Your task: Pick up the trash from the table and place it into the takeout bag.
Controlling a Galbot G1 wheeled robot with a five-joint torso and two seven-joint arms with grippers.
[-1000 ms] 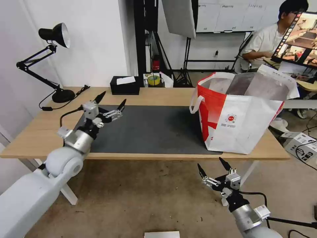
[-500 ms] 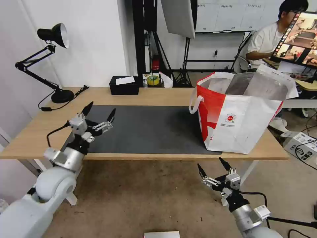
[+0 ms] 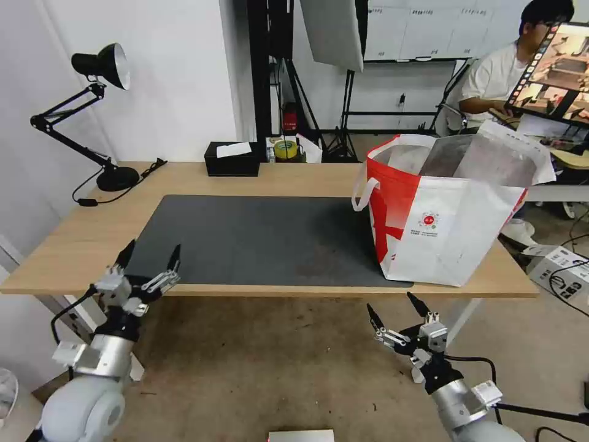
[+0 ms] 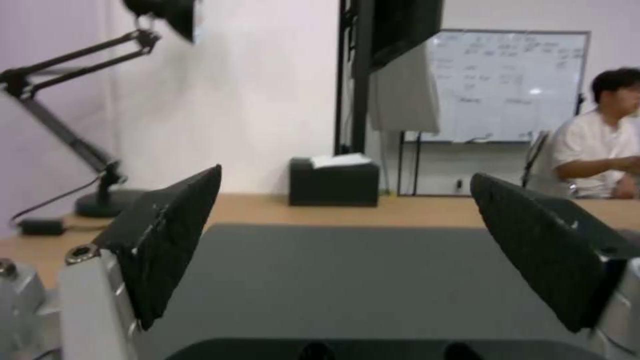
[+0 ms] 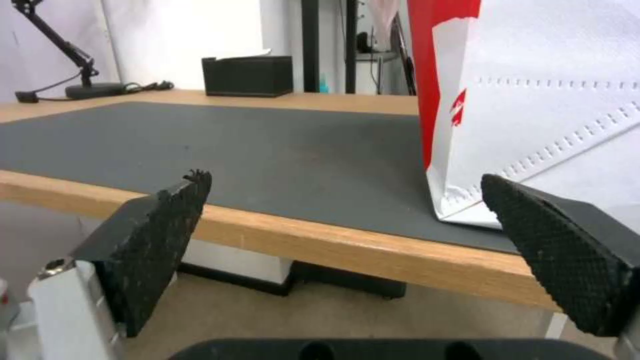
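Left end effector (image 3: 150,261) is hanging at the near left edge of the desk (image 3: 80,239), just over the front corner of the dark grey mat (image 3: 257,236), fingers spread wide and gripping nothing. In the left wrist view its two black fingertips (image 4: 170,235) are framing the bare mat (image 4: 347,280), with the black tissue box (image 4: 333,181) at the far edge of the desk and the lamp base (image 4: 103,202) off to one side.

Right end effector (image 3: 396,310) is sitting below the desk front edge, over the floor (image 3: 264,368), also spread apart and holding nothing. The right wrist view is showing the desk edge (image 5: 320,240) and the lower corner of the bag (image 5: 533,125) between its fingers.

Takeout bag (image 3: 442,215) is standing upright on the right end of the desk, mouth open, foil lining showing, one white strap (image 3: 363,190) drooping on its left side. Inside of the bag is mostly hidden from here; contents can't be made out.

Black desk lamp (image 3: 98,110) is standing at the far left corner of the desk.
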